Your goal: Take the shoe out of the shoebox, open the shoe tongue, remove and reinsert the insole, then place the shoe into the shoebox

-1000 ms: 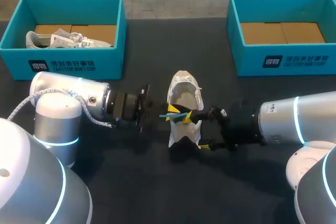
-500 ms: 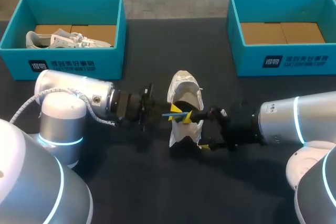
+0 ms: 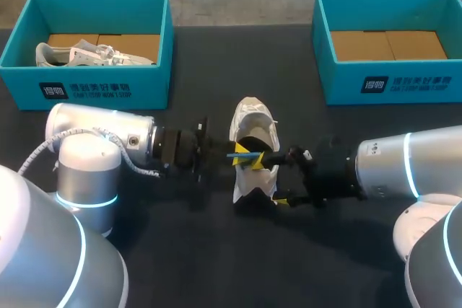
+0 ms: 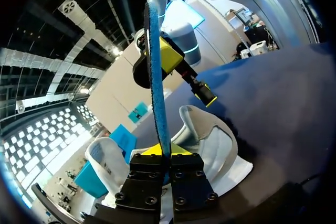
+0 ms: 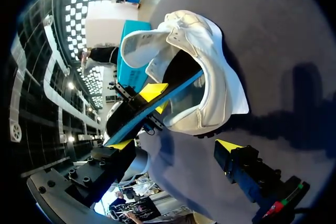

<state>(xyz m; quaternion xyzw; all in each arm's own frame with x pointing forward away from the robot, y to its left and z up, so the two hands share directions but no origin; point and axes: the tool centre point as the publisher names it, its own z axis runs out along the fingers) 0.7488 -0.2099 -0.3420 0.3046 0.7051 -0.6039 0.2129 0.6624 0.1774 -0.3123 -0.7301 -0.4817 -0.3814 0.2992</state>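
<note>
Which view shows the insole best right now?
Right wrist view: the insole shows lengthwise, running from the left gripper across the shoe opening. Left wrist view shows it edge-on, clamped in its jaws. Head view shows only a thin blue sliver.

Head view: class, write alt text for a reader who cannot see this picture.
A white shoe lies on the dark table while the left tool, shut on a blue insole, holds it at the shoe's opening and the open right tool straddles the heel. Behind, the left teal box holds another shoe, the right teal box only cardboard.
</note>
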